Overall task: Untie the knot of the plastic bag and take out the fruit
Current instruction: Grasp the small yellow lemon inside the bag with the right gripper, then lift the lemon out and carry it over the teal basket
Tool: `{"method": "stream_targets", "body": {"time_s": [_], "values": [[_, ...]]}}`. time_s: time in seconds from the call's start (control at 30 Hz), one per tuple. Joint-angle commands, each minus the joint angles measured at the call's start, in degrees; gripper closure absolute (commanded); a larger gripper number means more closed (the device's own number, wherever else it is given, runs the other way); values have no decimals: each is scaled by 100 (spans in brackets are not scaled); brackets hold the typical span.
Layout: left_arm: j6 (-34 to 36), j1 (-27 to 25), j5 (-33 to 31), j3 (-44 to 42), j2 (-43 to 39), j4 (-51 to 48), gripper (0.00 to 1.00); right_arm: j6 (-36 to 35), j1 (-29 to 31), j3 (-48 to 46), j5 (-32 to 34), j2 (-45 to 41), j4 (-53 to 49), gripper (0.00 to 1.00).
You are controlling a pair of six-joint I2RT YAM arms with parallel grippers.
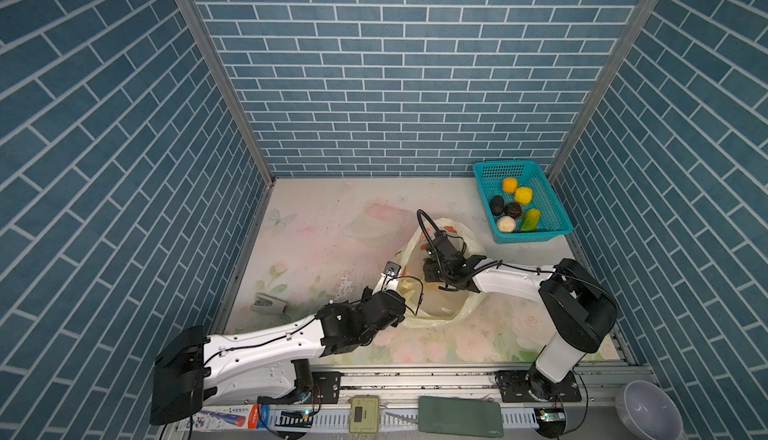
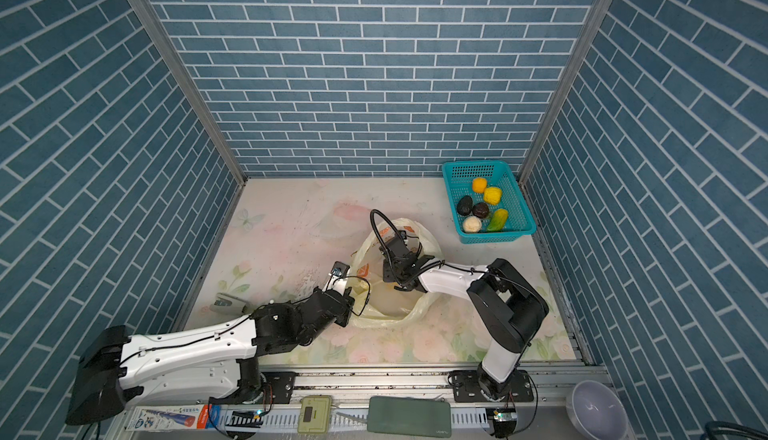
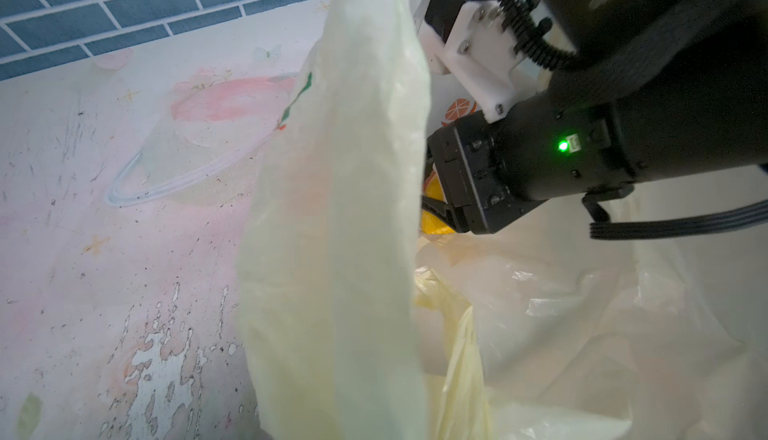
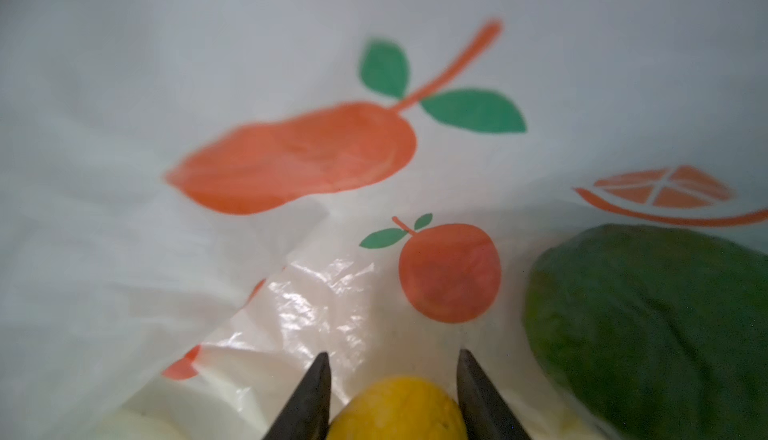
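Observation:
The pale yellow plastic bag (image 1: 440,313) (image 2: 390,317) lies mid-table with its mouth open; the knot is out of view. My left gripper (image 1: 390,271) (image 2: 338,270) is shut on the bag's left rim and holds a strip of it (image 3: 332,209) upright; the plastic hides its fingers in the left wrist view. My right gripper (image 1: 430,275) (image 4: 392,354) reaches inside the bag. Its two dark fingers press on both sides of a yellow fruit (image 4: 395,409) (image 3: 434,219). A green fruit (image 4: 656,334) lies beside it on the bag's printed floor.
A teal basket (image 1: 532,237) (image 2: 500,237) at the back right holds several fruit (image 1: 513,209). A small grey object (image 1: 270,304) lies by the left wall. Brick-patterned walls close three sides. A bowl (image 1: 648,413) and a green case (image 1: 459,417) sit beyond the front rail.

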Motion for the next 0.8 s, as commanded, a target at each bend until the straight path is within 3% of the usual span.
{"method": "stream_targets", "body": {"time_s": [0.0, 0.37, 0.77], "values": [[43, -26, -138, -91, 39, -21, 100, 84, 128, -15, -106, -442, -229, 63], [-31, -20, -460, -83, 77, -100, 100, 354, 713, -182, -242, -1619, -1130, 63], [-262, -8, -727, -42, 113, -310, 100, 430, 774, 357, -517, -3173, -2955, 62]]}}
